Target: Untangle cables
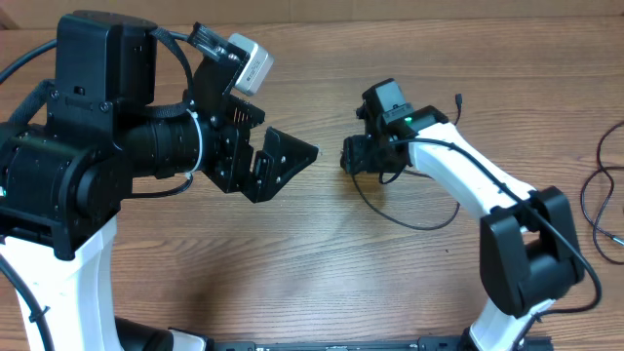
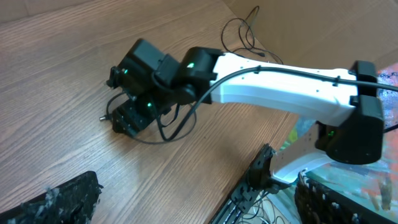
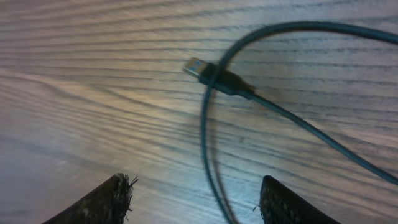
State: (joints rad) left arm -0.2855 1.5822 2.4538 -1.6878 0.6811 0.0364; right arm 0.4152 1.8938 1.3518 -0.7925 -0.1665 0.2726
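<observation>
A thin black cable (image 1: 414, 222) lies in a loose loop on the wooden table in front of the right arm. In the right wrist view its strand (image 3: 205, 134) curls past its USB plug (image 3: 202, 68) and runs between my fingers. My right gripper (image 1: 353, 156) is low over this cable and open (image 3: 193, 190), with the strand between the jaws but not pinched. My left gripper (image 1: 283, 166) is open and empty, raised to the left of it and apart from any cable. The left wrist view shows the right gripper (image 2: 127, 115) over the loop (image 2: 168, 134).
More thin black cables (image 1: 595, 200) lie at the table's right edge and also show far back in the left wrist view (image 2: 242, 31). A small plug end (image 1: 456, 100) lies behind the right arm. The table's front edge has rails and wiring below it (image 2: 249, 186).
</observation>
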